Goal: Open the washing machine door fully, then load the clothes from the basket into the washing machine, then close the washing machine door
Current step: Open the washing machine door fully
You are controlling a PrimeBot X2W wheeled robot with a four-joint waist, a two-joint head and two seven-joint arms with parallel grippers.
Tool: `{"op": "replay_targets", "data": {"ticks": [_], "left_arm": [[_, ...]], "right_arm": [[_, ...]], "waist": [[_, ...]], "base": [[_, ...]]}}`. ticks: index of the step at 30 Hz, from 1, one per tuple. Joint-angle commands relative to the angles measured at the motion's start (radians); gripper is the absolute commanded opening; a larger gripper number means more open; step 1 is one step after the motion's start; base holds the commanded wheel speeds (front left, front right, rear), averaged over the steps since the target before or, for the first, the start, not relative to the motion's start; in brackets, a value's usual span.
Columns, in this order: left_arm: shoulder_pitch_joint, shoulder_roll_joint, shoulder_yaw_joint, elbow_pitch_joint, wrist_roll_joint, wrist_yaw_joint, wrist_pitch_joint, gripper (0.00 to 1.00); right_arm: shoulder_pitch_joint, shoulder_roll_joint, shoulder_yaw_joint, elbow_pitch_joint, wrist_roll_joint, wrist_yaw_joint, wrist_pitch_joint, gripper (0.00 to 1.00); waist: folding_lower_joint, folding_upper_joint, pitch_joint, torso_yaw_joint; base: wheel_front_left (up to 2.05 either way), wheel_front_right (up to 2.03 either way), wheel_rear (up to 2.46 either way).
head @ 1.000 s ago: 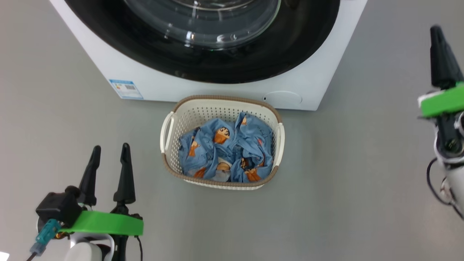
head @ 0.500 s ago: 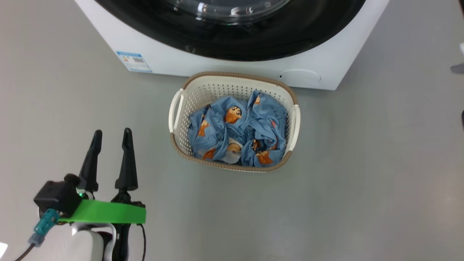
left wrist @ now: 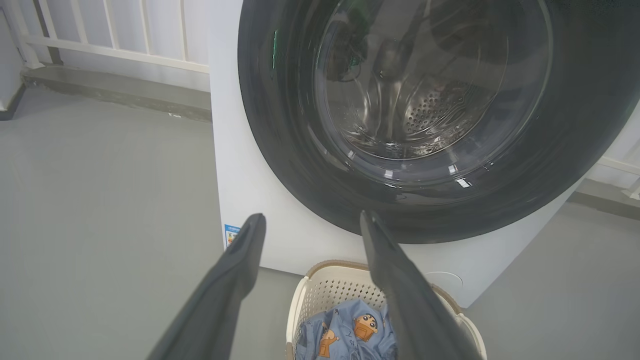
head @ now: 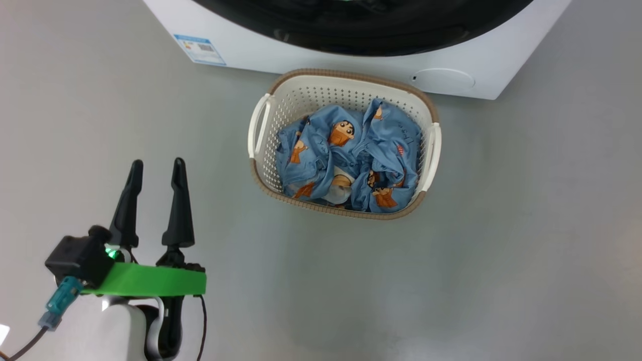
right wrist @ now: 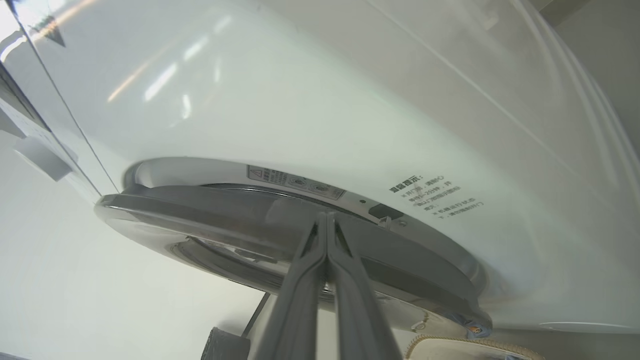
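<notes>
Right before the washing machine [head: 321, 52], at its lower front: the basket [head: 351, 76] on the floor [head: 501, 250], the clothes [head: 346, 160] crumpled inside. Farther out from the machine, toward its blue label [head: 199, 48] corner and well apart from the basket: left gripper [head: 157, 163], fingers spread wide, holding nothing. On the machine's front: the washing machine door [left wrist: 425, 210], drum [left wrist: 430, 107] seen through its glass. At that door's edge: right gripper [right wrist: 326, 216], fingers pressed together, nothing between them; contact with the door unclear.

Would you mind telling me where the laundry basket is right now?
In the head view, the basket sits on the floor in front of the washing machine, ahead and to the right of the left gripper.
</notes>
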Motion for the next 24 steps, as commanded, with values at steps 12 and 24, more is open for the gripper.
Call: {"op": "replay_targets", "data": {"ticks": [12, 24], "left_arm": [[-0.03, 0.01, 0.012, -0.054, -0.005, -0.003, -0.01, 1.0], [-0.038, 0.0, 0.004, -0.057, -0.012, -0.003, -0.01, 1.0]], "right_arm": [[-0.114, -0.005, -0.013, 0.019, 0.021, 0.006, 0.107, 0.0], [-0.199, -0.001, 0.002, 0.054, -0.002, 0.006, 0.161, 0.0]], "waist": [[-0.0001, 0.0, 0.062, 0.036], [-0.0001, 0.0, 0.101, 0.066]], "base": [[0.0, 0.0, 0.0], [0.0, 0.0, 0.0]]}}
